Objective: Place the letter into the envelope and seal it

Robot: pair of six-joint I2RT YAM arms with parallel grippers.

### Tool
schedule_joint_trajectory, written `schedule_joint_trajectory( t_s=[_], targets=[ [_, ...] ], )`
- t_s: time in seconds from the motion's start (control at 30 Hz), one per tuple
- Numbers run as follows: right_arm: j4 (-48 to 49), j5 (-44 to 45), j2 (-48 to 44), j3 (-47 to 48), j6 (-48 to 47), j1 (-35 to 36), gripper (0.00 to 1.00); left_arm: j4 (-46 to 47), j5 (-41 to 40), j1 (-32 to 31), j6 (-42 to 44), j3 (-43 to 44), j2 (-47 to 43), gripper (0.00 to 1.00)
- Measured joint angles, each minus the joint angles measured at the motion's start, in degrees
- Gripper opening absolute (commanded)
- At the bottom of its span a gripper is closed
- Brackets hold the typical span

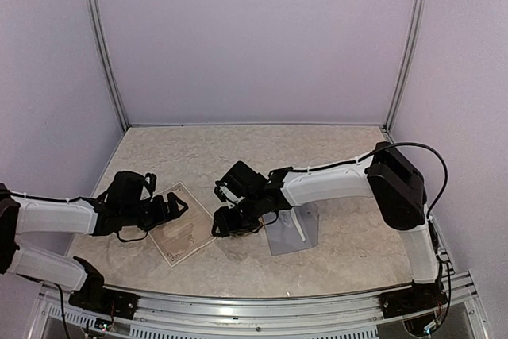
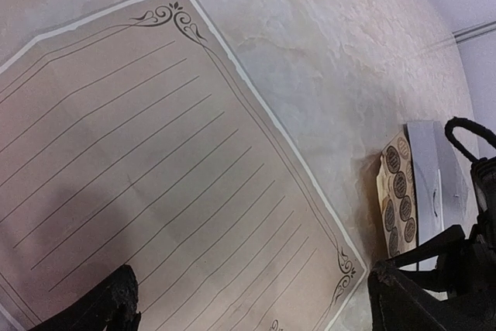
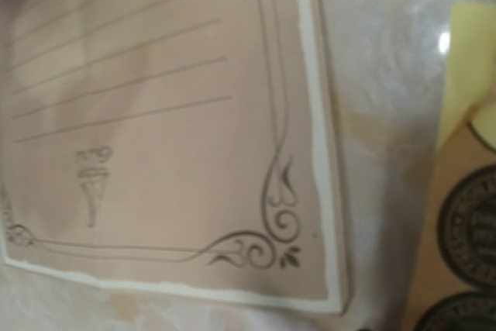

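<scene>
The letter (image 1: pixel 181 232), a tan lined sheet with a white scroll border, lies flat on the table. It fills much of the left wrist view (image 2: pixel 155 168) and the right wrist view (image 3: pixel 155 114). My left gripper (image 1: pixel 173 207) hovers over its left part, open, with both black fingers (image 2: pixel 116 308) spread wide and nothing between them. My right gripper (image 1: pixel 220 209) is at the letter's right corner; its tips look apart and do not show in its own wrist view. The grey-lavender envelope (image 1: pixel 290 232) lies to the right, under the right forearm, and shows in the left wrist view (image 2: pixel 434 168).
A tan sheet of round brown stickers (image 2: pixel 399 191) stands tilted between the letter's corner and the envelope, close beside the right gripper (image 3: pixel 465 222). Lavender walls close in the back and sides. A metal rail (image 1: pixel 262 303) runs along the near edge.
</scene>
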Motion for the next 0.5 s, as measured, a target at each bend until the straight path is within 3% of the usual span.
schedule_joint_trajectory(
  t_s=[0.5],
  targets=[
    [2.3,-0.2,1.7,0.1,2.1,-0.3,0.51,0.7,1.0,-0.9,-0.2,-0.1,3.3,0.98]
  ],
)
